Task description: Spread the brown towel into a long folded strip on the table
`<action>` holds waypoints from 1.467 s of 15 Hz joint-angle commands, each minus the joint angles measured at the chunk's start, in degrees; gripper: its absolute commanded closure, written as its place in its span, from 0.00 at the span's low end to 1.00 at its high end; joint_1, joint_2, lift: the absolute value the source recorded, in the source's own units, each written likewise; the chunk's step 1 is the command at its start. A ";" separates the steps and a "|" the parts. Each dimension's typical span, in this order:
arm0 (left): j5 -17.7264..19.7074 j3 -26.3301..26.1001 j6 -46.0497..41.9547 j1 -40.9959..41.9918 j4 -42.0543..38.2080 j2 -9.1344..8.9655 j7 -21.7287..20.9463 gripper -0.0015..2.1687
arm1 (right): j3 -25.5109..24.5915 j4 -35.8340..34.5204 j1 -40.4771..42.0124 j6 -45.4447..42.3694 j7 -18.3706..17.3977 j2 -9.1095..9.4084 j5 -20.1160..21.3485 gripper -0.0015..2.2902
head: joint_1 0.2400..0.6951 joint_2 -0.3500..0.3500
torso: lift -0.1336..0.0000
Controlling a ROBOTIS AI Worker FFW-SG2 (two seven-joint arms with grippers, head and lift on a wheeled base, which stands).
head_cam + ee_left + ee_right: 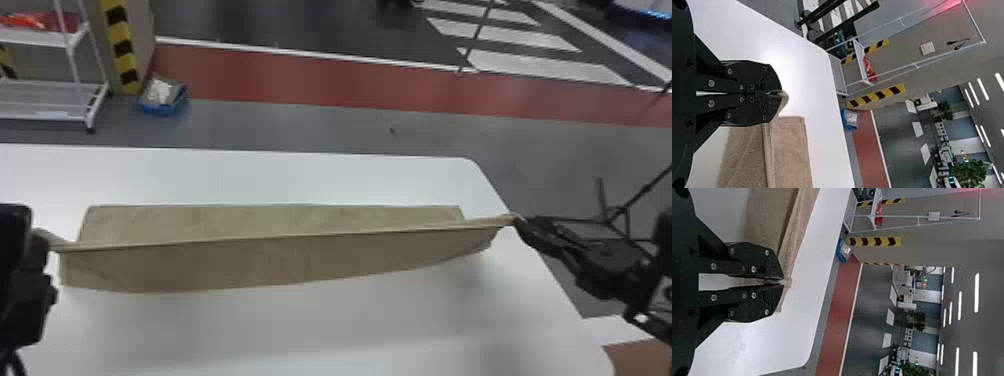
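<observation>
BROWN TOWEL [280, 262] STRETCHED BTWN L PINCER [42, 243] & R PINCER [519, 222]

OK, quick notes from where I'm standing. L pincer: tips pressed tog., only a thin slit btwn the fingers nearer their base, & a bit of brown towel nipped right at the ends, a small lip of it poking out past them. R pincer: tips also closed on cloth, w/ a wider gap farther back toward the wrist; brown towel bunches at the tips & sticks out a little beyond.

Brown towel itself: a long taut ridge runs from L pincer straight across to R pincer. On the far side of that ridge (away fr. the robot) a flat band lies on the white table [300, 327], its far corners set inward of both pincers. On the robot's side a flap drops fr. the ridge, deeper toward L pincer, tapering up toward R pincer; can't tell how much of its lower edge touches the table.

R pincer is by the table's R edge, w/ a black stand [620, 220] on the floor out past it. Fwd of L pincer, beyond the table: white rack [47, 117], striped post [121, 45], & a blue bin [165, 107] just beside the post. Red floor strip [300, 80] runs across, well fwd of both.
</observation>
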 commanded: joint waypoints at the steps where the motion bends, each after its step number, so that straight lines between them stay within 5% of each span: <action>1: 2.24 -0.36 0.88 -7.49 8.30 -0.19 -0.54 0.79 | 2.69 8.01 -5.70 -0.14 -0.46 -1.77 2.60 0.45 | 1.00 0.13 | 0.11; 6: 3.30 -1.68 0.18 -20.68 26.85 -0.46 0.16 0.79 | 8.14 22.69 -15.37 -3.66 -3.45 -5.02 4.53 0.45 | 1.00 0.14 | 0.11; 11: 2.77 -2.12 -1.05 -25.25 33.62 -0.46 0.16 0.77 | 13.94 30.78 -22.40 -5.94 -6.61 -5.20 6.55 0.42 | 1.00 0.18 | 0.11; 13: 2.77 -2.21 -3.51 -25.60 35.38 -0.54 0.25 0.68 | 17.37 33.06 -23.98 -6.47 -8.02 -5.20 8.05 0.40 | 1.00 0.20 | 0.11; 14: 2.68 -2.47 -5.09 -26.21 37.05 -0.54 0.25 0.54 | 18.78 35.08 -25.12 -8.05 -8.46 -5.20 9.19 0.40 | 1.00 0.23 | 0.11; 15: 2.33 -3.00 -9.49 -26.74 39.68 -0.54 1.57 0.21 | 20.36 37.46 -26.35 -8.58 -9.69 -5.20 10.68 0.40 | 1.00 0.23 | 0.11; 16: 2.15 -3.00 -14.76 -26.92 42.23 -0.54 2.71 0.00 | 21.77 38.51 -26.62 -10.33 -11.09 -5.02 11.39 0.30 | 1.00 0.24 | 0.11; 19: 2.50 -2.47 -26.71 -25.60 44.69 -0.28 4.30 0.00 | 21.77 38.60 -26.09 -11.74 -11.53 -4.76 10.77 0.13 | 1.00 0.27 | 0.11; 22: 2.15 -1.59 -30.76 -23.93 44.69 -0.02 4.21 0.01 | 21.15 38.69 -25.82 -11.57 -11.53 -4.93 10.33 0.13 | 1.00 0.28 | 0.11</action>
